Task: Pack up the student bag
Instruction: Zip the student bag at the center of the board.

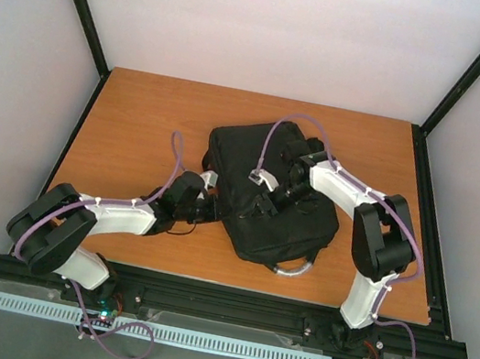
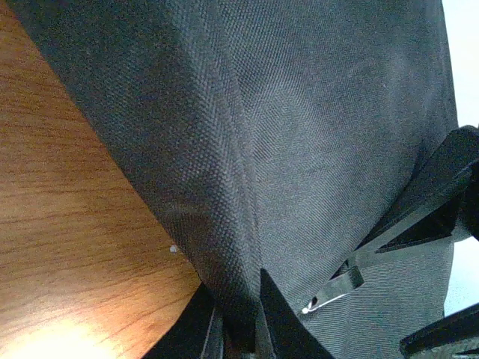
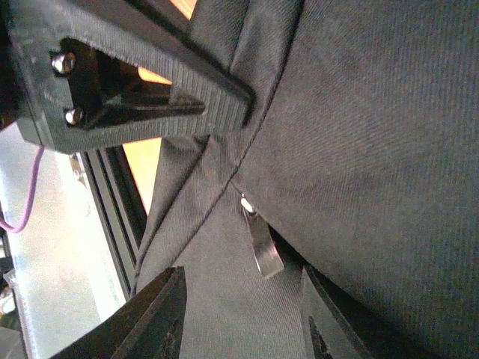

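Most of the view is filled by the black woven fabric of the student bag (image 3: 359, 134), crossed by a seam. A silver zip pull (image 3: 262, 250) is seen lying on it just ahead of the right hand (image 3: 242, 288), whose fingers are held apart with nothing gripped. The left hand (image 3: 150, 90) is set against a fold of the bag. The orange bench (image 3: 142, 168) and a black frame rail (image 3: 105, 187) are shown on the near side.
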You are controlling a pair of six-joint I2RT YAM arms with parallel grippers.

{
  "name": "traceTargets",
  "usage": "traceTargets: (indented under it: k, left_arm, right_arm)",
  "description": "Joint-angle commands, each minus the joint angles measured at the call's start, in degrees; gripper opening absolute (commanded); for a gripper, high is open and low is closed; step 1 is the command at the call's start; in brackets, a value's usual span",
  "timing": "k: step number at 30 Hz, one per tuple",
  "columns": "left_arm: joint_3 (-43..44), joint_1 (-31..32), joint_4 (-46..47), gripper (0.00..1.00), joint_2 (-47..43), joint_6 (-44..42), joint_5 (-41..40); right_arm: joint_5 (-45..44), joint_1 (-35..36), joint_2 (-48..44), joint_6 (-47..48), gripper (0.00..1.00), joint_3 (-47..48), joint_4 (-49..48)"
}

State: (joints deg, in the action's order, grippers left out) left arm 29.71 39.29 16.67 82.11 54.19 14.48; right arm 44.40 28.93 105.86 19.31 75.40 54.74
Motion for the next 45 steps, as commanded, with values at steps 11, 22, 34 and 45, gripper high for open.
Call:
traceTargets:
  k: [11, 22, 34, 45]
  left_arm:
    - [2.07, 3.16, 2.73, 0.01, -0.11, -1.98, 1.22]
    - [2.03, 3.43, 2.54, 0.01, 0.30, -1.94, 0.74]
    - [0.45, 3.44, 0.17, 0.01, -1.70, -2.60, -1.99]
    - [-0.62, 3.34, -1.69, 0.01, -3.20, -2.75, -4.88]
  right_arm:
    - [6.26, 0.94, 5.77, -2.02, 0.34, 3.91, -0.95]
    - [4.42, 0.95, 5.11, -2.82, 0.06, 2.81, -1.99]
    - [-3.89, 0.15, 0.53, -1.84, 0.03, 0.28, -2.06]
    - [-5.31, -6.09, -3.00, 2.05, 0.03, -1.26, 2.15]
